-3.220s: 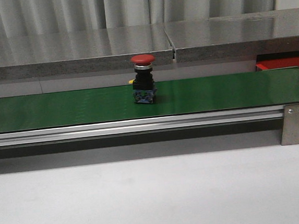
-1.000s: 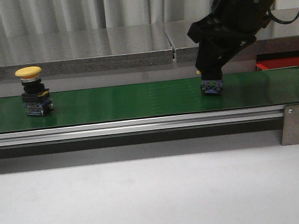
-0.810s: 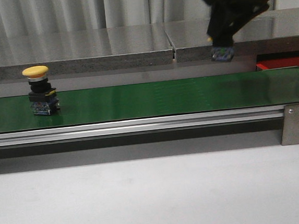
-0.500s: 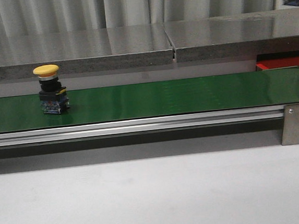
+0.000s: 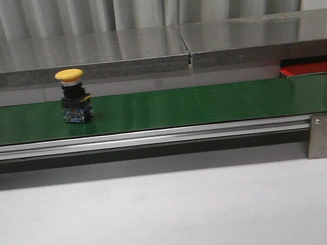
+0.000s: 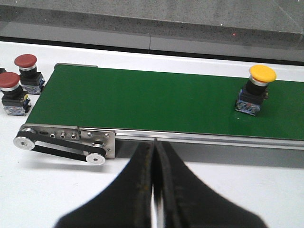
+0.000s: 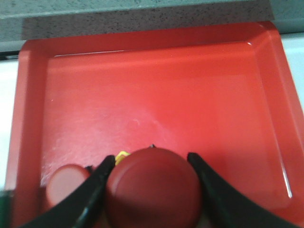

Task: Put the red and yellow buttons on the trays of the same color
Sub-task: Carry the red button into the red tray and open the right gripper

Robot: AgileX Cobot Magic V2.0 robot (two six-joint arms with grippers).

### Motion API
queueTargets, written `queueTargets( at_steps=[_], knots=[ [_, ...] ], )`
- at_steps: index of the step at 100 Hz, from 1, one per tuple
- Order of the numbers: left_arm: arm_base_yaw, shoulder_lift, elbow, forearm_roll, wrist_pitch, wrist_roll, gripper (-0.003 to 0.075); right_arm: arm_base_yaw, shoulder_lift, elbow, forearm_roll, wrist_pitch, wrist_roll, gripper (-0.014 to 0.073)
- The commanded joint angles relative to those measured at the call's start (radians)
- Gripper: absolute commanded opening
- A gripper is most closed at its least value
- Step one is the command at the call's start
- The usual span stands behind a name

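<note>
A red button (image 7: 152,190) sits clamped between the right gripper (image 7: 151,187) fingers, above the red tray (image 7: 156,99); only its cap shows, the base hidden. Beside it a second red cap (image 7: 65,183) is partly cut off and blurred. A yellow button (image 5: 74,99) stands upright on the green belt (image 5: 208,104). The left gripper (image 6: 154,190) hangs with fingers pressed together, empty. Two more red buttons (image 6: 19,83) stand off the belt's end.
</note>
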Motion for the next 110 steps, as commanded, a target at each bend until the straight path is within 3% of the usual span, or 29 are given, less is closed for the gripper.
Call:
queueTargets(
  at_steps=[1,88,98,110],
  knots=[
    [-0.007,0.009,-0.025,-0.003,-0.071,0.002,-0.0019,0.0,-0.022,-0.031,0.035,-0.096,-0.002,0.0173],
    [-0.007,0.009,-0.025,-0.003,-0.071,0.002,-0.0019,0.002,0.152,-0.031,0.035,-0.118,-0.002,0.0179],
    [-0.007,0.009,-0.025,-0.003,-0.071,0.002,-0.0019,0.002,0.152,-0.031,0.035,-0.11,-0.002,0.0263],
    [-0.007,0.009,-0.025,-0.003,-0.071,0.002,-0.0019,0.002,0.152,-0.031,0.035,-0.105,-0.002,0.048]
  ],
)
